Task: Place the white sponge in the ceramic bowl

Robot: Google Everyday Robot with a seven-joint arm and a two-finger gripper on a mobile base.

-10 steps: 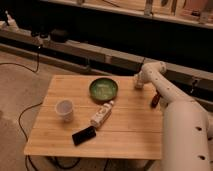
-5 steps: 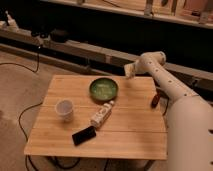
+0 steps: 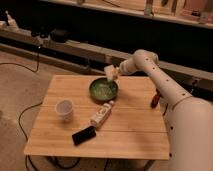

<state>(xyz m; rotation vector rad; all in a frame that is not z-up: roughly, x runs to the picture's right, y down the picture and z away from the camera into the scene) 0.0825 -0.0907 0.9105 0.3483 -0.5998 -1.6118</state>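
Swinging in from the right side, the arm has carried the pincer [image 3: 113,74] leftward since a moment ago, and it now hangs above the far rim of the ceramic bowl [image 3: 103,89]. Clamped in that pincer is the white sponge [image 3: 109,71], a small off-white block with soft, rounded edges, held up off the desk [image 3: 60,140] and tilted a little. It sits just over the bowl's back edge, not yet inside.

And the bowl itself: round, shallow, dark green at the rim, with a paler mottled green inside. It rests on the far half of the wooden desk, roughly central.

Nearer than the bowl and just beside it lies a white bottle [image 3: 101,114] with a label, on its side, pointing at an angle toward the bowl. Left of the bowl and a bit nearer stands a small white cup [image 3: 64,108], upright. Nearer still, beyond the bottle's lower end, a flat black object [image 3: 83,135] lies on the wood. Right of the bowl, past the arm, something red [image 3: 155,99] shows at the desk's edge.
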